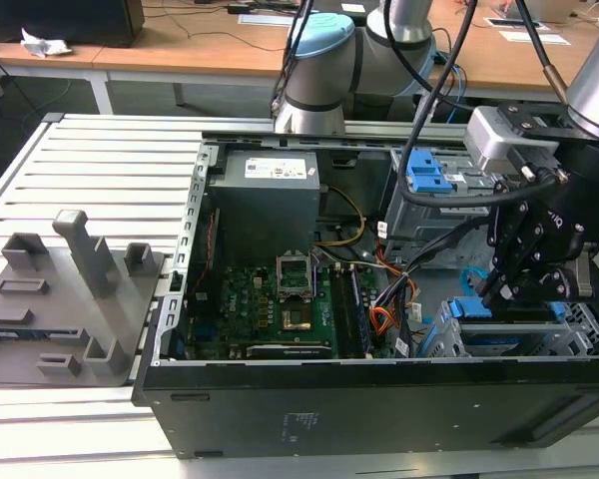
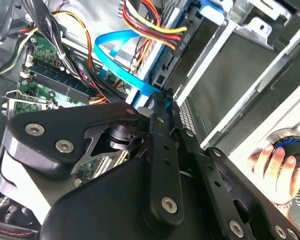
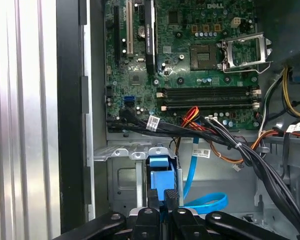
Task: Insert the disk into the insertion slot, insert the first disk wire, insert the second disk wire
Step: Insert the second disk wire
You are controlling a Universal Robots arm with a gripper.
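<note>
Black linkage bars of the gripper fill the near edge of the first wrist view, and its fingers look drawn together on the blue carrier of the disk, which stands between them at the mouth of the slot. The silver perforated cage of that slot sits at the front corner of the open case, on the exterior view's right, with the gripper low over it and blue plastic showing just beneath the fingertips. In the second wrist view the light-blue cable's flat ribbon loops past the fingertips; whether it touches them I cannot tell. The same light-blue cable lies curled on the case floor just beside the disk in the first wrist view, with 1 strand rising toward the board. A little farther in, the orange-red wires run with a bundle of dark cables across the case above the cage. Behind them lies the green motherboard with its open processor socket. A taller grey cage with a blue latch stands deeper in the case, near the arm's base. A person's hand rests on a round knob at the far side of the second wrist view.
</note>
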